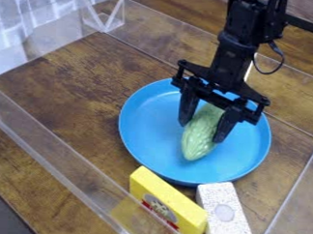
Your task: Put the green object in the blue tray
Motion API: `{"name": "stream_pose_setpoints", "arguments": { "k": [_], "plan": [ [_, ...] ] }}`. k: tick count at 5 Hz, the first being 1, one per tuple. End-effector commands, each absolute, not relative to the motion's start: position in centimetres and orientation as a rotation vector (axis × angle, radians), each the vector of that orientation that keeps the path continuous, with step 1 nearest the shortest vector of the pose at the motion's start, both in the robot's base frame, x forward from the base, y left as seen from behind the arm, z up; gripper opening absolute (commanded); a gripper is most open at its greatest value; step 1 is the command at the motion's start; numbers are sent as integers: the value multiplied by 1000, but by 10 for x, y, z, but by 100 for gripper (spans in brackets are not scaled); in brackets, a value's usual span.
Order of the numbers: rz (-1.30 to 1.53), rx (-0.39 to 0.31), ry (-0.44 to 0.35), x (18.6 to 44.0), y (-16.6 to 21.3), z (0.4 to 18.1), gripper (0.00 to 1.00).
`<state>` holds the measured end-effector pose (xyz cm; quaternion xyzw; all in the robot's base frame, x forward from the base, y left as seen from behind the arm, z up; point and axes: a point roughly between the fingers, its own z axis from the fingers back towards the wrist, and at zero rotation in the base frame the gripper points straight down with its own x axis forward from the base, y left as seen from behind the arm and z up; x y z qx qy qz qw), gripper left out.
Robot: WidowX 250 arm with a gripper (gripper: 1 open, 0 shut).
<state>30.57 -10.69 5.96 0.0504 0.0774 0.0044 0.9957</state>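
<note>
Nearest, a yellow rectangular block [165,204] and a pale speckled block [226,213] sit on the wooden counter [83,97]. Behind them the small light-green bumpy oval object [198,134] lies inside the big round blue plastic tray [145,128]. My hand [207,124] straddles it, fingers partly spread at its upper end; I cannot tell whether they grip

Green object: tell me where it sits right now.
In the camera view the green object lies inside the blue tray, right of its centre, between the gripper fingers, with the yellow block nearer the camera.
</note>
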Motion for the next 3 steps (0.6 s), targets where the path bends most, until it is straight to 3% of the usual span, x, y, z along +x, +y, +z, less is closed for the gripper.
{"name": "stream_pose_setpoints", "arguments": {
  "k": [1, 3],
  "plan": [
    [25, 94, 70, 314, -103, 96, 0],
    [4, 67, 42, 306, -106, 88, 0]
  ]
}}
